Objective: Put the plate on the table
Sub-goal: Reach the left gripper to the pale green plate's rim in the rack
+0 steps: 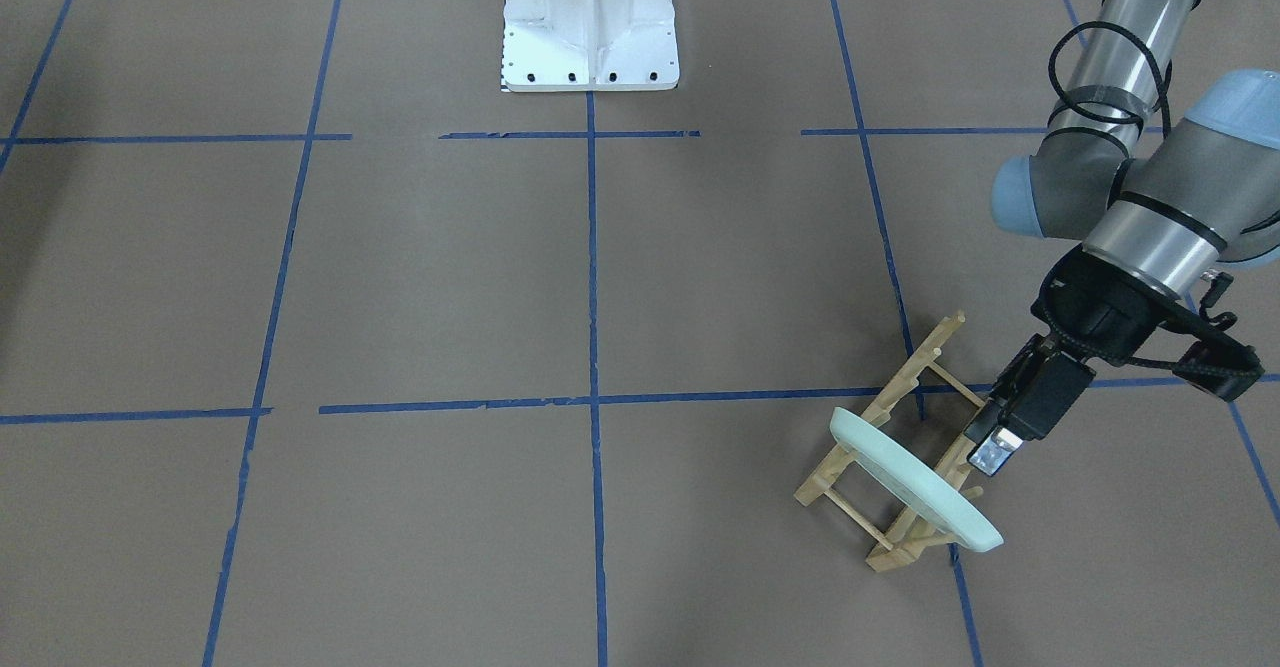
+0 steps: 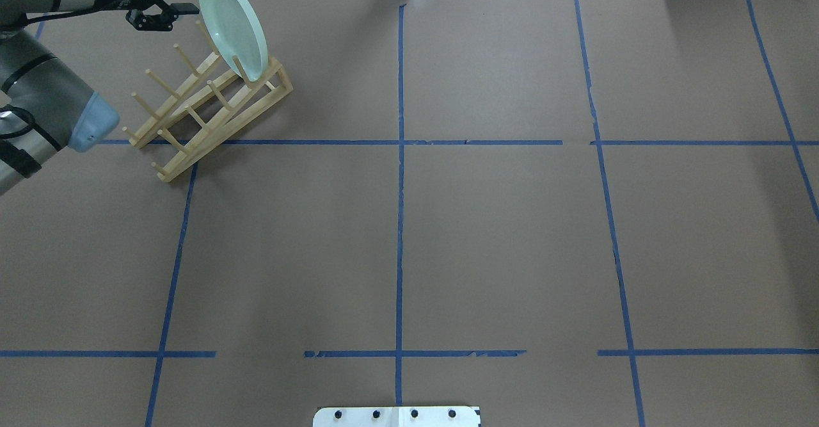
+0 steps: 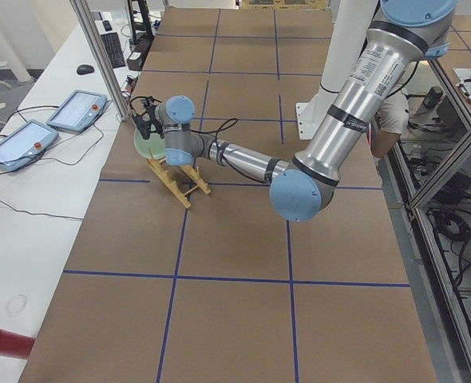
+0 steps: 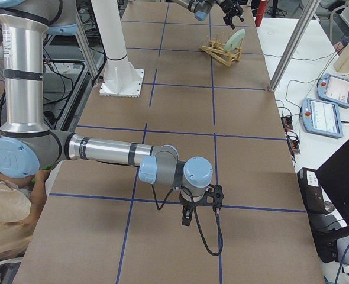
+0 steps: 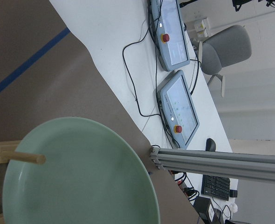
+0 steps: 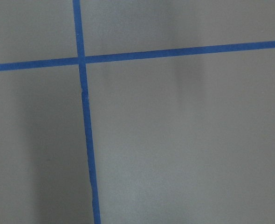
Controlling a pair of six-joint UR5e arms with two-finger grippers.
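The pale mint-green plate (image 1: 915, 482) stands on edge between the pegs at one end of the wooden rack (image 1: 905, 377), at the far left of the table (image 1: 450, 277) in the overhead view. The plate (image 2: 233, 27) leans slightly on the rack (image 2: 205, 113). My left gripper (image 1: 988, 455) hovers just beside the plate's rim, looks open and holds nothing. It shows in the overhead view (image 2: 182, 14) too. The left wrist view shows the plate (image 5: 81, 172) at its lower left with a peg in front of it. My right gripper (image 4: 186, 220) hangs low over bare table; it is open and holds nothing.
The white robot base (image 1: 590, 27) stands at the robot's edge of the table. A metal post (image 5: 212, 161) rises at the far table edge near the plate. Teach pendants (image 5: 175, 42) lie on the white bench beyond it.
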